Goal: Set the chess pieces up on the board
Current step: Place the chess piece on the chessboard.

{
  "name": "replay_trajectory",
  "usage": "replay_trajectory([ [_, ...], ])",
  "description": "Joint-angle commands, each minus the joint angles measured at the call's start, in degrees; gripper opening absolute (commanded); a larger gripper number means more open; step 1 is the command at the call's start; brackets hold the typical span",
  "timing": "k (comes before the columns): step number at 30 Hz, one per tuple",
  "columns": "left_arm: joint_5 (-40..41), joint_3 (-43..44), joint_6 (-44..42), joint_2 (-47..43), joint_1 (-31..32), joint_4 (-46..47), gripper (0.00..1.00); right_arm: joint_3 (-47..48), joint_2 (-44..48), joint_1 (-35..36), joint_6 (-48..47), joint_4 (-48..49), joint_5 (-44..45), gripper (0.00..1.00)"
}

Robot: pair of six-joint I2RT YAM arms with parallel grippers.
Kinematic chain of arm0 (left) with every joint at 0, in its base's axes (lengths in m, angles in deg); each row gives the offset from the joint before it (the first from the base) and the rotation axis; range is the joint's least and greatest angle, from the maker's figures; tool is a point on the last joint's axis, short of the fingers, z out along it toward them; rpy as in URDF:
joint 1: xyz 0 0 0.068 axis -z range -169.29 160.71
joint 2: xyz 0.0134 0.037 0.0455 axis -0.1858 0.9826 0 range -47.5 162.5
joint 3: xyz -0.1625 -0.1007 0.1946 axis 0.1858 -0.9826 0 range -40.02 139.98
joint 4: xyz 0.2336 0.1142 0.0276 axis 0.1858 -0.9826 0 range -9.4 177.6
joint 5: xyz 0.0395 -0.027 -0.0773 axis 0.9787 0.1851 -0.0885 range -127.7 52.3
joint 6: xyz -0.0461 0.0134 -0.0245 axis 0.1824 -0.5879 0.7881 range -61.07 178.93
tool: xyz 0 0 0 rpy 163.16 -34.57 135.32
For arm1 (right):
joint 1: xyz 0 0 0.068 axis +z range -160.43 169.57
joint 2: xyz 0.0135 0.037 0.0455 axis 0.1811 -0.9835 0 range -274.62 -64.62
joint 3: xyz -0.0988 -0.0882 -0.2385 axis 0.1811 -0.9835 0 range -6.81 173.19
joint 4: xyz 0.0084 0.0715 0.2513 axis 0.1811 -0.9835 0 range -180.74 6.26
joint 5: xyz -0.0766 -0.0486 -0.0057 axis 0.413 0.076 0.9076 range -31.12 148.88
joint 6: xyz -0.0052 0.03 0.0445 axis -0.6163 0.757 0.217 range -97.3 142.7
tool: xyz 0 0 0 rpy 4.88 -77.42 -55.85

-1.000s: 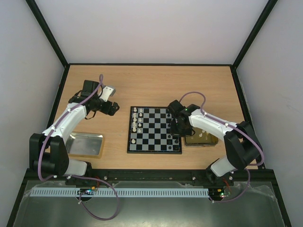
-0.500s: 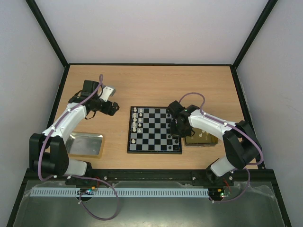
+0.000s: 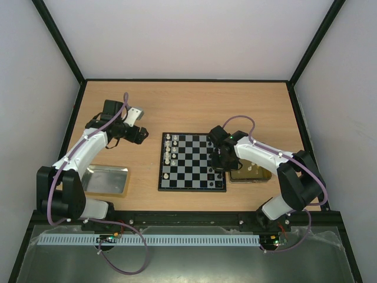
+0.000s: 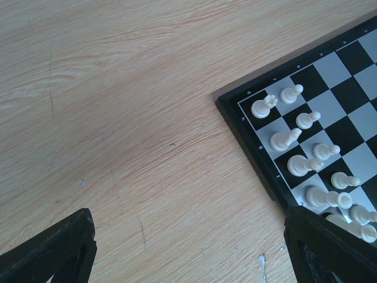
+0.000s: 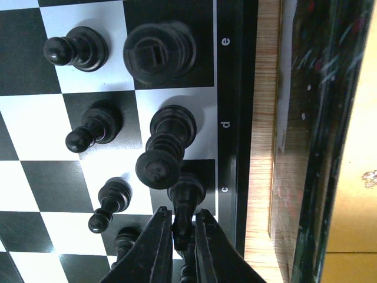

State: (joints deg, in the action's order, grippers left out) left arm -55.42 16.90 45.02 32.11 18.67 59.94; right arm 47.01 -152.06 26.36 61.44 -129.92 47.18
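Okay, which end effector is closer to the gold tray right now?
Right. The right end effector hangs over the edge of the board beside the gold tray; the left end effector is beyond the board's opposite side.

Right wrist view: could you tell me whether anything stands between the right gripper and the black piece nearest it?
Nothing visible does: the right gripper straddles that black piece, its fingers on either side; other black pieces stand around, none between.

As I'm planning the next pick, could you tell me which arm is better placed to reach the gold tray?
Right, probably. The right gripper sits over the right edge of the board, directly beside the gold tray, while the left gripper hangs open over the table past the board's left side.
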Motion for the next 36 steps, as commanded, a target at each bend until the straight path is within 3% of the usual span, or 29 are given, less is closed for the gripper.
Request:
replay_trajectory([
  [1, 0.16, -0.3, -0.41, 0.23, 0.03, 0.3, 0.87, 0.06, -0.36, 0.38, -0.44, -0.72, 0.44, 0.11],
  [36, -0.02, -0.59, -0.5, 0.01, 0.03, 0.24, 0.87, 3.17, 0.91, 0.38, -0.17, -2.86, 0.1, 0.14],
])
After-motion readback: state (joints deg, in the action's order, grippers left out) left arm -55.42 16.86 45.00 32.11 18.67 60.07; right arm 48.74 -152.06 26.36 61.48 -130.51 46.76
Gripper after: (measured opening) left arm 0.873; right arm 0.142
